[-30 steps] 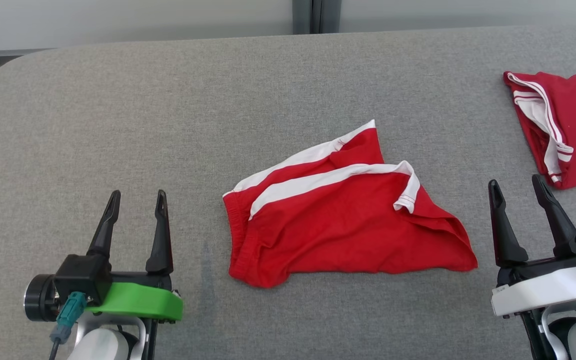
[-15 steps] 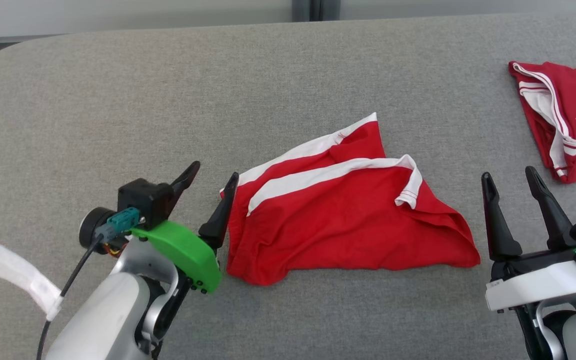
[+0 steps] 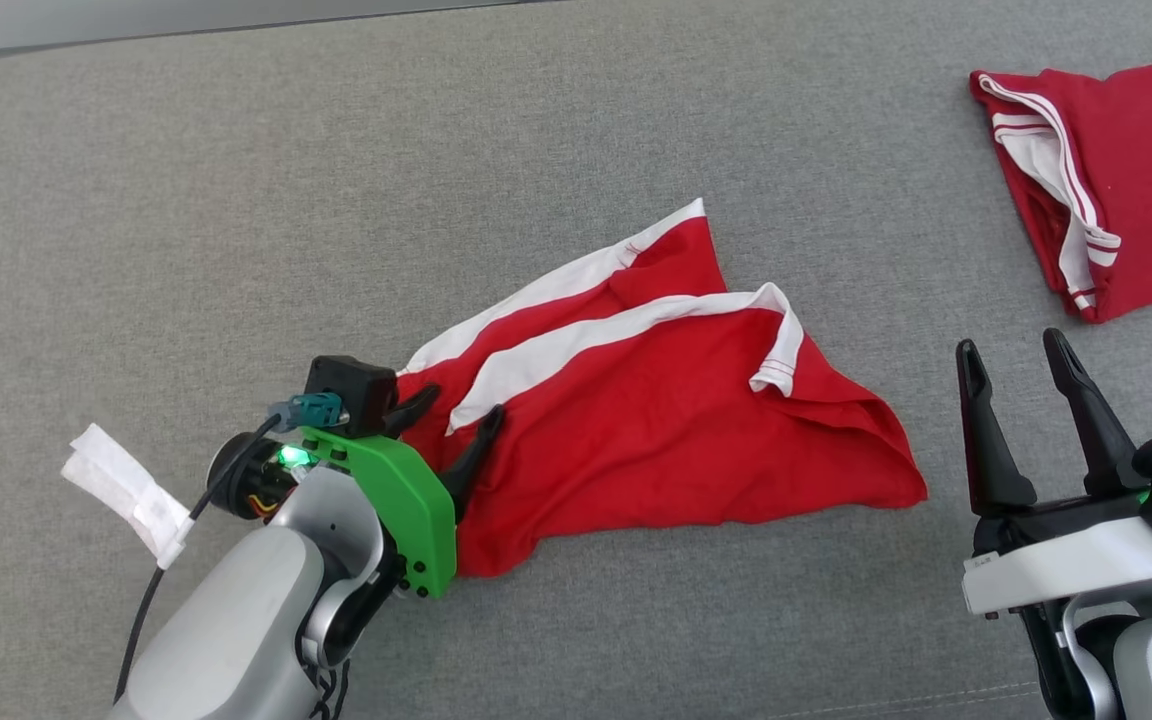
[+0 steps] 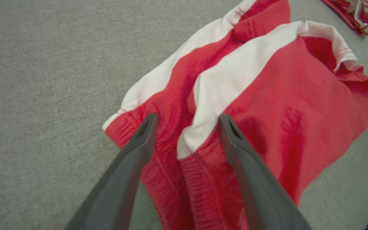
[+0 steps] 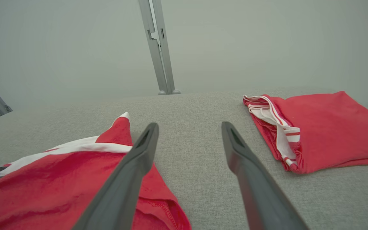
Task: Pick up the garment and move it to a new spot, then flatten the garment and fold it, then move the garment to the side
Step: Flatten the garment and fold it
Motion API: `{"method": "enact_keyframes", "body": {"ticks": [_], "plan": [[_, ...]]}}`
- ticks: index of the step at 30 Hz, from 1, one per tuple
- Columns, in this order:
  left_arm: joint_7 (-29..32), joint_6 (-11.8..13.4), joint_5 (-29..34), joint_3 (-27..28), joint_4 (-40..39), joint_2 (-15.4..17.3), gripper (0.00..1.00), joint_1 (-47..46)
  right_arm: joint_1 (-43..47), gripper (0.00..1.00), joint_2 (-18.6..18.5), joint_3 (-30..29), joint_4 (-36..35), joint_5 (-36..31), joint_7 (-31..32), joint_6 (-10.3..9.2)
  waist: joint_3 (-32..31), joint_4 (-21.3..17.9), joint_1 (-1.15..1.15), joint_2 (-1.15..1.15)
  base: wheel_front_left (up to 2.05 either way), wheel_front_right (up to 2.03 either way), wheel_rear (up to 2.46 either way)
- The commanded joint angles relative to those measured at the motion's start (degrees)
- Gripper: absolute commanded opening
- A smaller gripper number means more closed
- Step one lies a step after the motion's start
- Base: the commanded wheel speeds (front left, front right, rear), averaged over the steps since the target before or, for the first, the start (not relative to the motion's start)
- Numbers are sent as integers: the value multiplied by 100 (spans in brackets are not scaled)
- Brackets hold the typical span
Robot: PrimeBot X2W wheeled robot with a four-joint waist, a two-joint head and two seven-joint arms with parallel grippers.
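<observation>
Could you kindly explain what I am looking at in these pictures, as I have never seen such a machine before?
A two-armed robot works over a grey padded table. One picture comes from its head, looking down; the other two come from cameras on each wrist, looking along the fingers. Crumpled red shorts with white stripes lie in the middle; a second red garment lies far right. The left gripper is over the shorts' waistband, jaws open around it, holding nothing yet. The right gripper waits open, beside the shorts.
</observation>
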Motion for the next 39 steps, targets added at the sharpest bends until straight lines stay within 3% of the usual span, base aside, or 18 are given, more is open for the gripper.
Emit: {"method": "enact_keyframes", "body": {"ticks": [1,2,9,15,23,24,25,26,27,34,39], "plan": [[21,-64,-8,-25,30,20,9,-94,-50,100,13,-17,16,13,-46,-7,31,-21,0,0,0,0,0],[11,-89,12,-43,39,38,0,-114,-58,100,16,-18,28,10,-51,-7,33,-21,0,0,0,0,0],[-183,-26,199,-99,-38,83,0,-200,-122,100,-143,180,204,9,74,-7,19,53,0,0,0,0,0],[-240,8,289,-154,-187,33,0,-282,-365,100,-433,821,584,104,183,-7,178,271,0,0,0,0,0],[-373,-5,316,-218,-244,-57,0,-354,-1038,100,-624,1606,1622,-37,236,-7,365,511,0,0,0,0,0],[-389,-3,328,-219,-245,-61,0,-360,-1089,95,-613,1593,1703,-67,186,-8,366,525,0,0,0,0,0],[-429,-5,335,-224,-242,-67,0,-359,-1135,47,-612,1521,1799,-125,135,-8,363,542,0,0,0,0,0],[-475,-17,329,-218,-250,-74,0,-349,-1145,14,-594,1468,1877,-127,113,-8,357,550,0,0,0,0,0],[-514,-12,366,-224,-256,-51,0,-340,-1150,0,-569,1398,1950,-156,84,-7,344,550,0,0,0,0,0],[-925,112,448,-71,-537,60,0,-268,-1168,0,-573,829,1786,-93,-395,-8,181,485,0,0,0,0,0],[-1328,429,764,188,-1262,306,0,-411,-1354,0,-797,452,999,-109,-727,-8,-87,381,0,0,0,0,0]]}}
